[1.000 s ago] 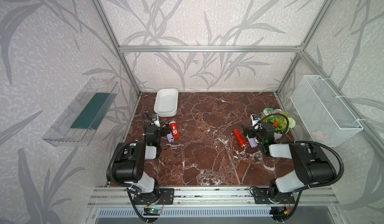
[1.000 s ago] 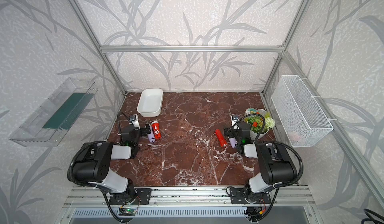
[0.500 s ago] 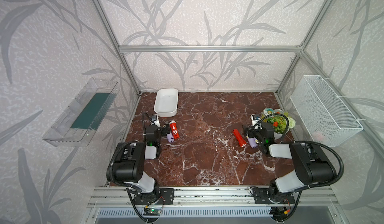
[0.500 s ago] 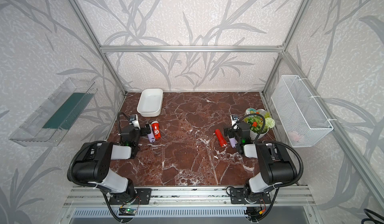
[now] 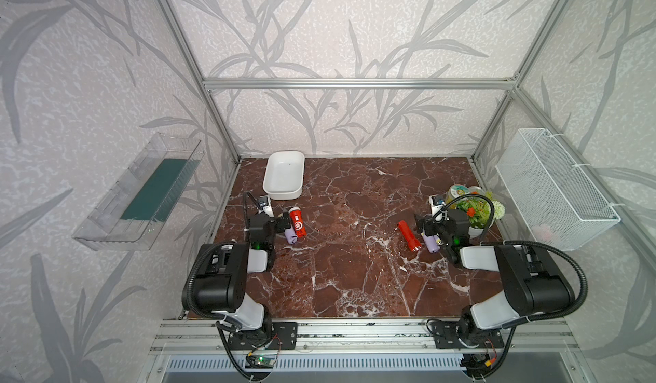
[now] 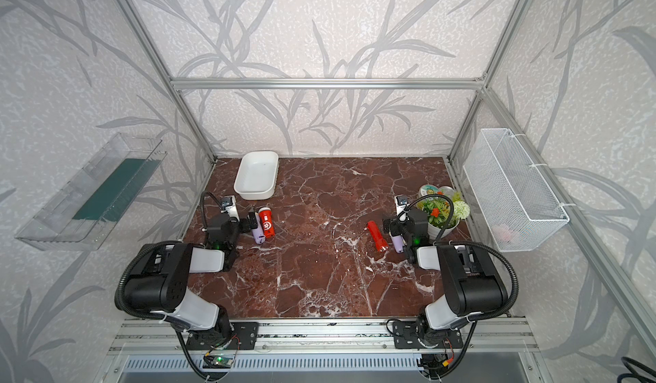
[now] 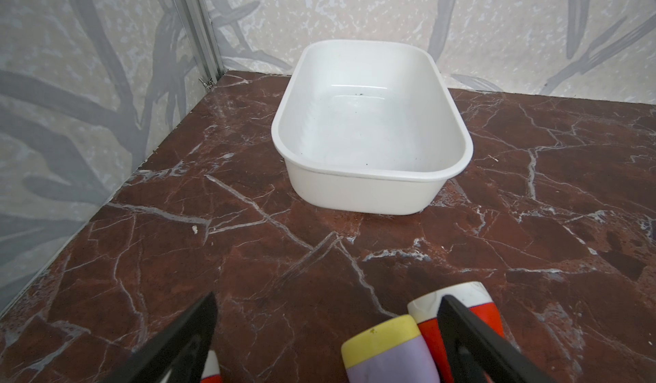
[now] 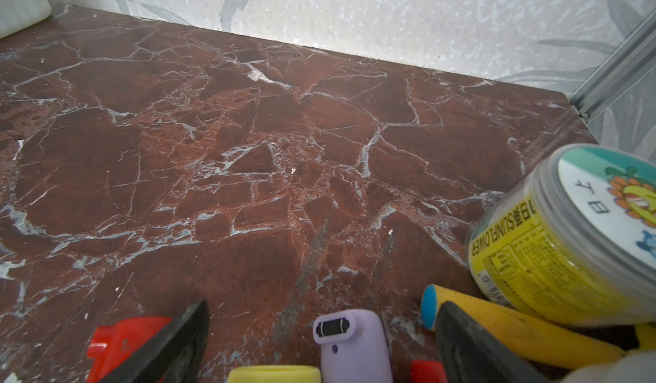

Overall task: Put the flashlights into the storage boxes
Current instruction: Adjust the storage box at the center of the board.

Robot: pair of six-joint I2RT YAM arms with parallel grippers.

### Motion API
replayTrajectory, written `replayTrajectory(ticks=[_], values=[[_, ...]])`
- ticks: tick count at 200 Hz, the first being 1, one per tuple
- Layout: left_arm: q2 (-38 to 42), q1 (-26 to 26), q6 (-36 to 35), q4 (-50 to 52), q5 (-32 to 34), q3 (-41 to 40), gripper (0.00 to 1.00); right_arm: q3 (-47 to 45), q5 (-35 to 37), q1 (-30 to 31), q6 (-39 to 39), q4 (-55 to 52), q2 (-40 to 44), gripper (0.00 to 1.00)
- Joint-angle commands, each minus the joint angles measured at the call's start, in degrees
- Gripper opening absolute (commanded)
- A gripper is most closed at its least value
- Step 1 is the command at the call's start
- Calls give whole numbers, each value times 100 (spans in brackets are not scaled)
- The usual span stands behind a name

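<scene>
wide and low over the counter (image 5: pixel 355 257)
left tool (image 7: pixel 328 301) straddles lavender torch (image 7: pixel 387 353); right tool (image 8: pixel 323 308) straddles second lavender torch (image 8: pixel 351 345)

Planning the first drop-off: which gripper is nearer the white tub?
Left. The left gripper sits open just short of the white tub's near wall. The right gripper, also open, is across the table beside the flower pot.

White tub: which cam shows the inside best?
Left wrist: the white tub is close and large, its bare interior showing. In both top views it sits small near the back wall. Right wrist catches only one corner at the frame edge.
</scene>
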State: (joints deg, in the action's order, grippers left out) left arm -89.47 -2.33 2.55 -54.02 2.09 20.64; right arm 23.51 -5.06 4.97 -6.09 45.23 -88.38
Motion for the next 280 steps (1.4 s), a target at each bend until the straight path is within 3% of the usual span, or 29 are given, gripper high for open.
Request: replayTrajectory(ticks=[1,16,36,62,94,120,138,161,186,225,280], values=[[-18,-31,-34,44,97,115,99,-27,109,38,-36,264,100,99],[-18,-33,-35,45,97,112,98,67,473,123,-7,138,281,99],[66,-23,-34,127,175,159,96,615,964,254,65,-1376,718,99],[733,-19,-21,1909,266,731,93,1253,1298,310,438,-2666,875,99],[956,71,-174,1909,264,715,90,1446,1543,631,441,-2759,942,99],[1286,194,-150,2123,414,827,90,1611,2174,1038,545,-2602,943,99],[1272,190,171,2131,62,1056,91,2049,1903,1126,698,-3143,841,99],[891,257,615,2689,-338,1811,89,2724,1740,1328,699,-4032,620,99],[231,513,721,3485,-480,2868,89,3063,1771,1521,792,-4308,430,100],[-953,878,654,5235,-509,4780,84,3169,1359,1572,1058,-4396,457,91],[-2116,1097,858,6227,-492,6209,83,3169,988,1630,1232,-4638,526,84]])
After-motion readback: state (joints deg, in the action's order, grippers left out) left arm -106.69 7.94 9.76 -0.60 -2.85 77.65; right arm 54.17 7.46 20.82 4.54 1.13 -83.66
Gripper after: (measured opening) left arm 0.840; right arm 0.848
